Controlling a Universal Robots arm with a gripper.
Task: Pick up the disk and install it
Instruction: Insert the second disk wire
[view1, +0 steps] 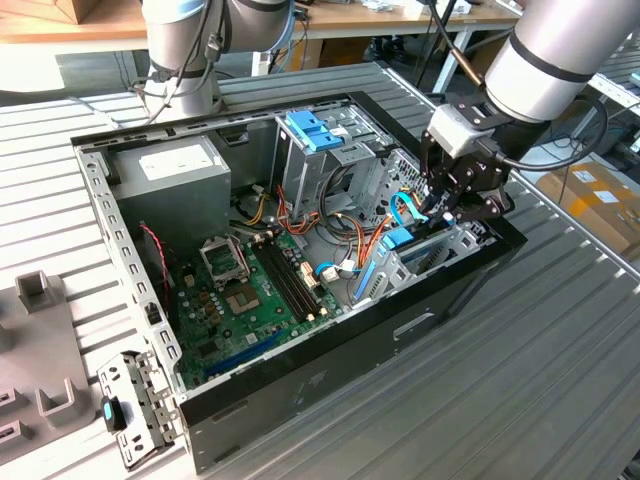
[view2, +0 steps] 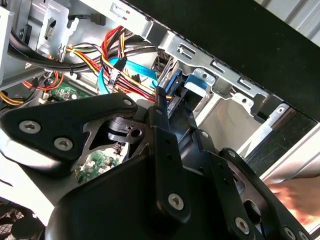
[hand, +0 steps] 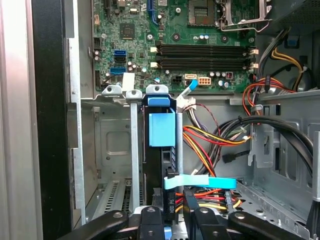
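The disk (hand: 161, 131), stiff, fairly heavy and shock-sensitive, stands edgewise in the metal bay (hand: 131, 150). It is clamped by the pincer (hand: 172, 212) at its rear edge, best held by the light-blue carrier.

Arm angled downward, gripper (view1: 447, 205) fingers drawn close together

You're working on a ribbed grey metal table (view1: 560, 330), with a wooden bench (view1: 400, 18) running behind it and cardboard boxes (view1: 598, 195) sitting low beyond the table's edge at the exterior view's right.
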